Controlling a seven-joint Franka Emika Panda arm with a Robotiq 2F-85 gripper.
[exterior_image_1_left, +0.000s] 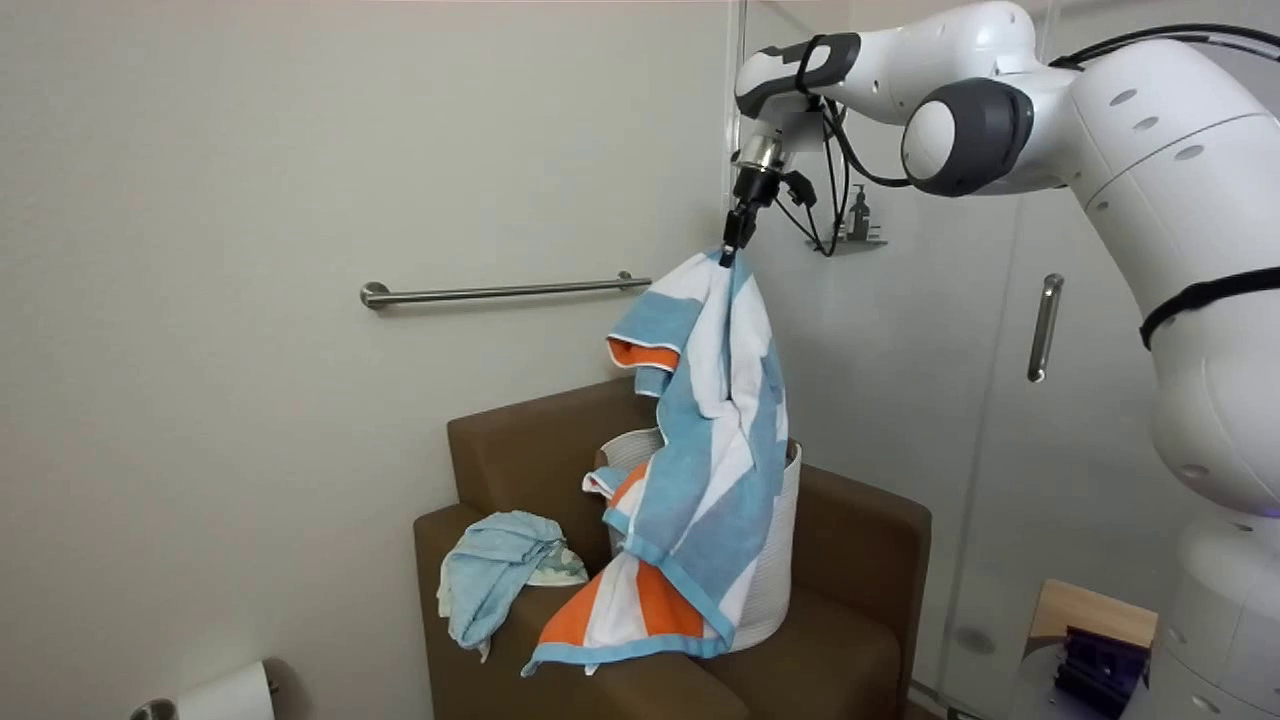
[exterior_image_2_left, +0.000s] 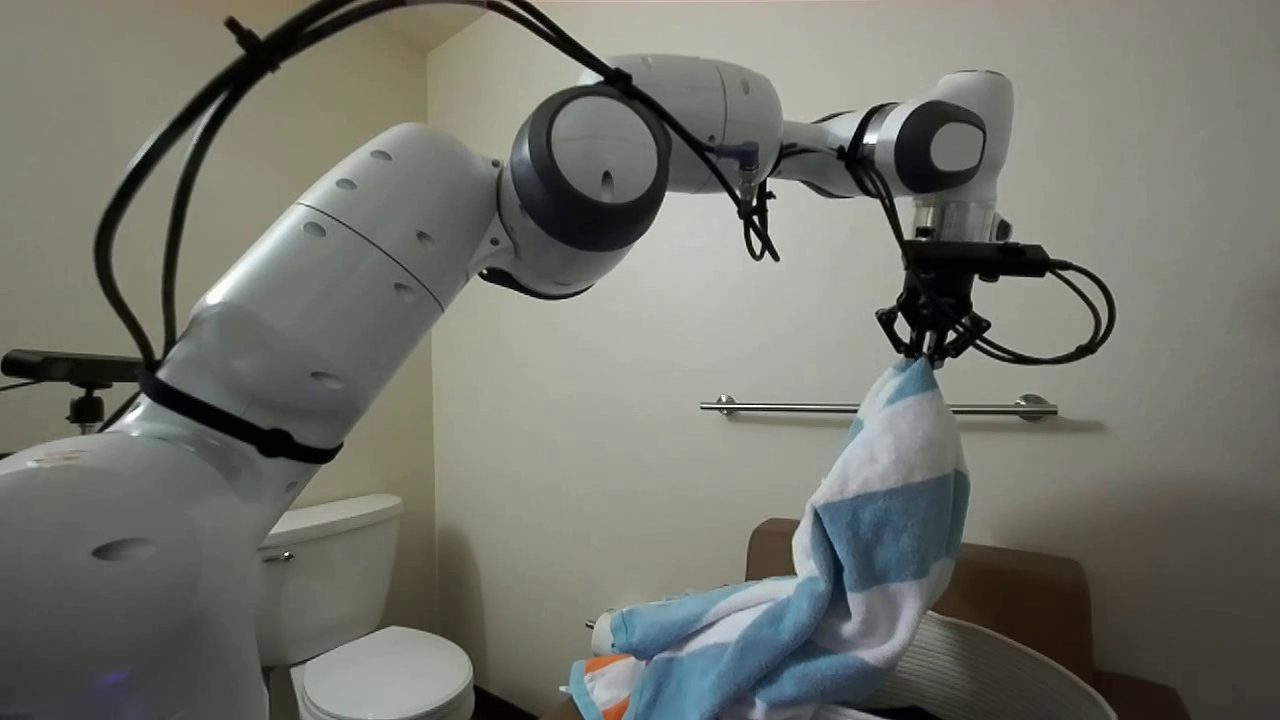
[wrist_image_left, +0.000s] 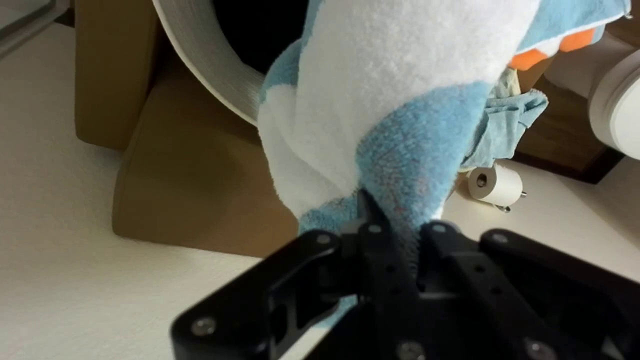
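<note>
- Low on the left, a white paper roll (exterior_image_1_left: 228, 695) is on the wall (exterior_image_1_left: 200, 300).
- Next, a crumpled light blue cloth (exterior_image_1_left: 505, 570) lies on the brown chair (exterior_image_1_left: 530, 445).
- Then comes the big towel (exterior_image_1_left: 700, 450). It is fluffy and full of folds, with wide blue and white stripes, some orange ones, and a blue edge. It hangs down, and its low end rests on the chair.
- The black fingers (exterior_image_1_left: 735, 235) pinch the towel's top tightly.
- Just behind the towel, a round white basket (exterior_image_1_left: 775, 570) stands on the chair. Its inside looks dark, so I can't tell what it holds.
</note>
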